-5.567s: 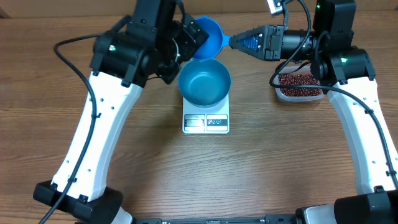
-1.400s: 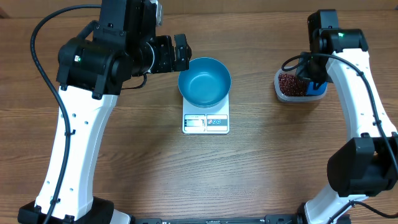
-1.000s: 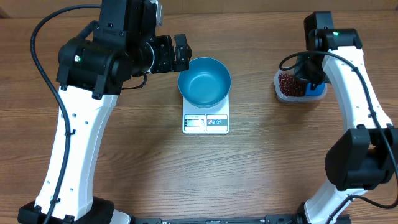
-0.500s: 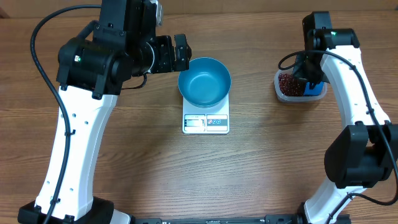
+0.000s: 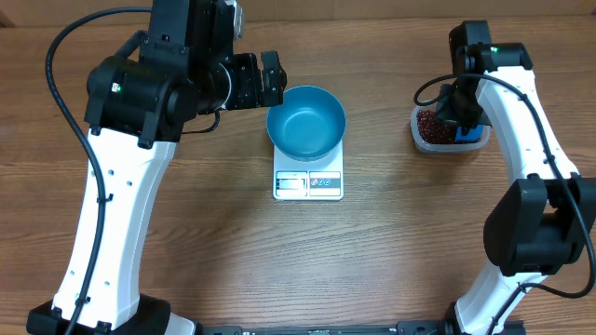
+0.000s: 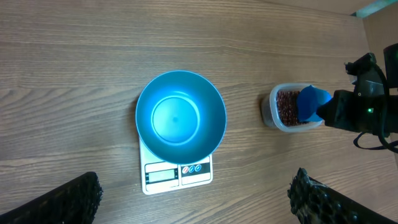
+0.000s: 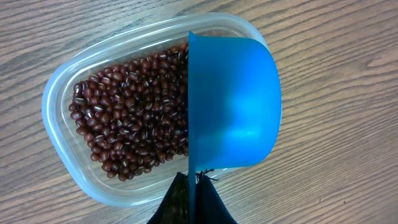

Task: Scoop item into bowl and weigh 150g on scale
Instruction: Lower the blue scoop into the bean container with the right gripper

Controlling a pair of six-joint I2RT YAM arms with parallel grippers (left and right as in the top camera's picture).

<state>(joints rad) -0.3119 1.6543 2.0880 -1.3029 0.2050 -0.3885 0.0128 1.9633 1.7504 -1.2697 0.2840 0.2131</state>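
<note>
Right hand [image 7: 193, 200] is clenched on the handle of a small blue scoop [image 7: 233, 106], holding it on edge over the clear plastic tub [image 7: 57, 93]. The cup's mouth faces sideways toward the beans [image 7: 130, 130], which looks like the set-up for dragging through the heap. Whether the rim already touches the beans I cannot tell. The beans lie in a loose layer that fills most of the tub, so a sweep away from the near wall has plenty to gather.

Left hand [image 5: 272, 78] is released, its fingers spread wide and holding nothing. It hovers just beside the far left rim of the bowl [image 5: 306, 123], likely parked where it can watch without blocking the way.

That teal bowl sits centred on the white scale [image 5: 308, 183], and no beans show in it, so by my reading the weighing has not begun. Bare desk [image 5: 391, 251] lies between the tub and the bowl, well apart from each other, leaving an open path for a loaded scoop. The tub's low wall and the bowl's higher rim are the edges to clear.
</note>
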